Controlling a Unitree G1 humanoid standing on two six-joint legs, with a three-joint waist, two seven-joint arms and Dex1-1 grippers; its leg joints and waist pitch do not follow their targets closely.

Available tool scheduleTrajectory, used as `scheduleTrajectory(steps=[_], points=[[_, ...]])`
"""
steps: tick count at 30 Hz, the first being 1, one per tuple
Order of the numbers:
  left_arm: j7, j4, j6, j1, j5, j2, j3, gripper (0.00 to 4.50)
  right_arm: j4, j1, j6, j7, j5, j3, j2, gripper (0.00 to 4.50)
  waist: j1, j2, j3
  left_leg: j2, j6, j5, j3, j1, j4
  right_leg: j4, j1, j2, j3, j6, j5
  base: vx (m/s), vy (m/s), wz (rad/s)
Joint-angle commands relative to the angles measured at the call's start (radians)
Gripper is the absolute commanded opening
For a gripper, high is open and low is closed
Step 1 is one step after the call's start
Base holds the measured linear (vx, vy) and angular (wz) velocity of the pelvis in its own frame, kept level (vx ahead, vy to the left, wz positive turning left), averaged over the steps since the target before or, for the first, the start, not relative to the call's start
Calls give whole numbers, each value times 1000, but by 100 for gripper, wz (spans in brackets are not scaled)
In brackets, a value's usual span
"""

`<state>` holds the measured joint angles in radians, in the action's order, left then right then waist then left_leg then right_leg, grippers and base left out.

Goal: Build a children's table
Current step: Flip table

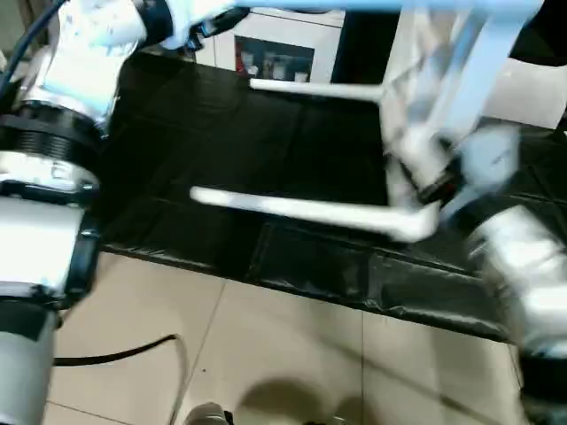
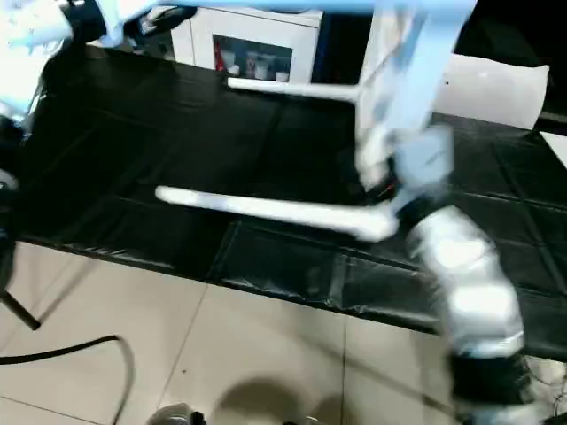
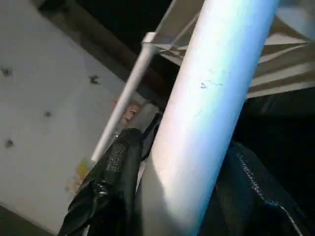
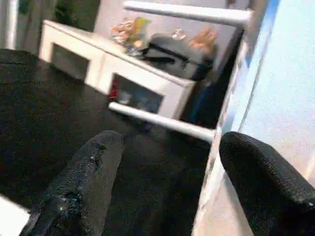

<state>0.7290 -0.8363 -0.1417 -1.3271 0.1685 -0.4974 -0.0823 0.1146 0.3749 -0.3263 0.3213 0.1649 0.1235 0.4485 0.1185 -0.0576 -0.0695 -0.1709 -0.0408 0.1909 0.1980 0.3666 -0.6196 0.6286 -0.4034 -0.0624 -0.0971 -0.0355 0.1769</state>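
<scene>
Left eye view: tabletop (image 1: 443, 80) up on edge at the right over the black mat (image 1: 221, 133), 2 fitted legs (image 1: 310, 211) jutting level toward the left, 1 near and 1 far; a 3rd leg (image 1: 381, 4) running along the top edge. Left gripper (image 1: 199, 27) at far left by that top leg, silver forearm below it. Right eye view: right gripper (image 2: 390, 190) at the tabletop's lower end, just beside the root of the near leg; white cabinet (image 2: 257, 53) beyond the mat, tiled floor (image 2: 221, 354) and a black cable (image 2: 71, 354) nearest. Left wrist view: jaws clasped around a thick white leg, 1 black finger (image 3: 110, 191) on either side of the tube. Right wrist view: jaws spread wide, fingers (image 4: 83, 182) apart, nothing gripped, tabletop's edge passing just beside 1 finger, contact unclear.
</scene>
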Motion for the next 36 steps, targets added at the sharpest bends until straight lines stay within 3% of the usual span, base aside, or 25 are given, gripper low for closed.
scheduleTrajectory(steps=[1,5,8,11,15,16,18,19,22,23,27,31,36], points=[[-32,-22,133,6,-225,47,164,201,-24,35,10,16,4,31,31,354,-1,-17,69,-59,11,154,-33,-16,64,-95,50,-112,66,-93,387,0,0,0],[-63,21,200,27,-244,55,217,201,-44,89,10,32,18,58,62,354,-3,-17,70,-57,20,145,-32,-13,63,-96,51,-107,64,-93,376,0,0,0],[-106,73,238,60,-266,65,249,201,-29,109,-7,47,38,63,59,354,-6,-16,74,-64,20,133,-37,-11,64,-85,55,-109,63,-114,311,0,0,0],[-135,146,262,112,-285,81,263,200,10,103,-32,56,59,47,41,354,-15,-19,78,-66,30,106,-35,-8,64,-74,56,-105,66,-147,217,0,0,0],[-161,270,291,202,-304,116,276,198,58,79,-58,61,80,12,10,354,-13,-20,78,-69,49,71,-32,-6,62,-69,58,-107,68,-164,173,0,0,0],[-167,302,284,232,-303,125,273,198,70,69,-65,54,82,3,-4,354,-13,-19,79,-66,50,73,-31,-8,62,-71,54,-104,66,-161,184,0,0,0],[-164,372,221,312,-300,137,254,196,98,41,-81,19,80,-12,-40,354,-13,-27,78,-69,45,77,-32,-7,63,-73,56,-105,67,-150,203,0,0,0],[-162,384,208,326,-300,139,250,196,103,36,-83,12,78,-14,-47,354,-12,-20,79,-72,37,79,-34,-8,66,-74,53,-108,68,-141,216,0,0,0],[-110,429,55,422,-306,149,237,193,126,-17,-73,-104,66,22,-144,354,-16,-23,78,-69,12,105,-34,-12,71,-83,46,-103,67,-106,260,0,0,0],[-119,443,64,439,-298,148,236,192,129,-28,-62,-113,61,25,-152,354,-15,-18,79,-72,5,107,-35,-15,72,-80,45,-104,68,-108,251,0,0,0],[-162,479,93,497,-282,145,250,182,136,-72,-24,-154,101,70,-222,354,-22,-22,73,-70,-18,154,-34,-15,75,-83,44,-106,70,-105,270,0,0,0],[-160,486,57,532,-266,130,237,178,118,-108,15,-182,108,97,-263,390,-29,-24,71,-67,-19,168,-36,-13,76,-91,45,-106,70,-66,336,0,0,0],[-167,495,44,556,-254,119,231,173,34,-92,31,-243,125,159,-298,442,-38,-23,72,-66,-24,170,-37,-16,76,-91,39,-103,69,-61,337,0,0,0]])
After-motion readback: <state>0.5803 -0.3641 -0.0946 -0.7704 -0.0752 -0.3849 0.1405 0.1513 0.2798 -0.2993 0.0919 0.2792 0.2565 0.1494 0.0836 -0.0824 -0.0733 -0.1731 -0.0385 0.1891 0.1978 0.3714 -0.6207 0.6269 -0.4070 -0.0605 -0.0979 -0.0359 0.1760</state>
